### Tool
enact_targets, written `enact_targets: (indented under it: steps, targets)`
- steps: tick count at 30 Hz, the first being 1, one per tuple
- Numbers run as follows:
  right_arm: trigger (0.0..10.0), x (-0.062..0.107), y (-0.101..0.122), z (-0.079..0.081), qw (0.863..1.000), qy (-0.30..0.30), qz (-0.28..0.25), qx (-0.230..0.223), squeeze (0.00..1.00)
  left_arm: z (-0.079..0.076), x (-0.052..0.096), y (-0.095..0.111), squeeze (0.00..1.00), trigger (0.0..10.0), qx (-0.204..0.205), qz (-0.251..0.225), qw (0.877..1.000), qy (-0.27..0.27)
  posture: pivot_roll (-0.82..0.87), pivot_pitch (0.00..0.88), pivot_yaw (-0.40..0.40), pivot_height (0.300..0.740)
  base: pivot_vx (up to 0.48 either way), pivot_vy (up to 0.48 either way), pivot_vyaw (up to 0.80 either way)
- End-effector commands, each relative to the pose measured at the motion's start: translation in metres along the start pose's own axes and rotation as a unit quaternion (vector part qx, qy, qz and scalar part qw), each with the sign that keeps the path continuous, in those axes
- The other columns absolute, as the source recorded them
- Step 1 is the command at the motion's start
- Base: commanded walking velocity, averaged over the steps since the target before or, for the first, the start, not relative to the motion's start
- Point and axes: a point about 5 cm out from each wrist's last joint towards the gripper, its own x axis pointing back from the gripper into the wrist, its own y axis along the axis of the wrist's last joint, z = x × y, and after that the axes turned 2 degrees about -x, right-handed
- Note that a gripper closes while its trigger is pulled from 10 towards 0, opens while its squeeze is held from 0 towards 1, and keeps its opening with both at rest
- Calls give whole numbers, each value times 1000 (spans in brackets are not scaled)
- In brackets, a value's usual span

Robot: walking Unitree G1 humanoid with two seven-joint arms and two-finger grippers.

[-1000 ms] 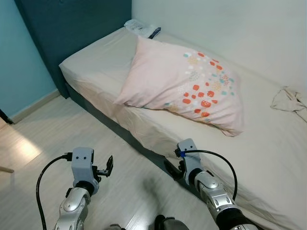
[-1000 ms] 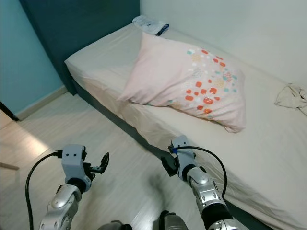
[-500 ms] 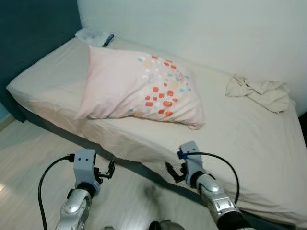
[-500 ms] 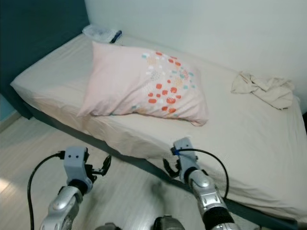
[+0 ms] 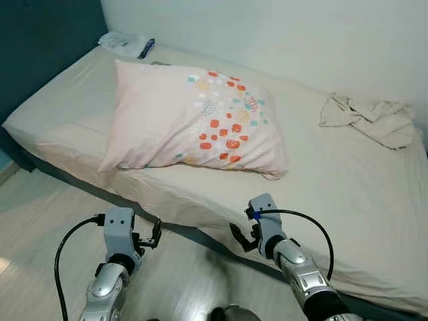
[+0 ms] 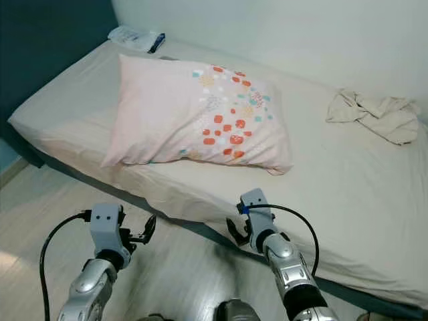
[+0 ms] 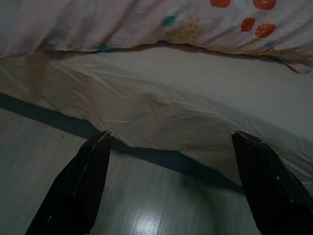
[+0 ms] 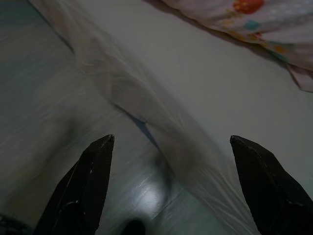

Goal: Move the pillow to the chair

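A pale pink pillow with red, orange and teal spots lies on the bed, near its front edge. Its spotted lower edge shows as the pillow in the left wrist view. My left gripper is over the floor, in front of the bed's side and below the pillow's left corner. My right gripper hangs at the mattress edge, below the pillow's right end. Both stand open with nothing between the fingers. The left fingertips and right fingertips are spread wide.
A crumpled beige cloth lies on the bed at the back right. A white packet sits at the head of the bed by the dark teal headboard. Light wooden floor runs along the bed's dark base.
The camera has swung right and closer to the bed, so the pillow now sits centred ahead. Both grippers keep the same open pose in front of me.
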Motion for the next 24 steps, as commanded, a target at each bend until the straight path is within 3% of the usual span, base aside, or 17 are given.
enact_targets:
  steps: [1,24]
  targets:
    - [10000,2,-5,1,1000,1,4,-7,0,3,5,-6,0,10000,0,13,1000,8,-106,216,-68,721,259,0,0]
    - [10000,2,-3,2,1000,8,-2,-5,0,6,5,-3,0,10000,4,10,1000,20,-106,236,-73,721,300,0,0]
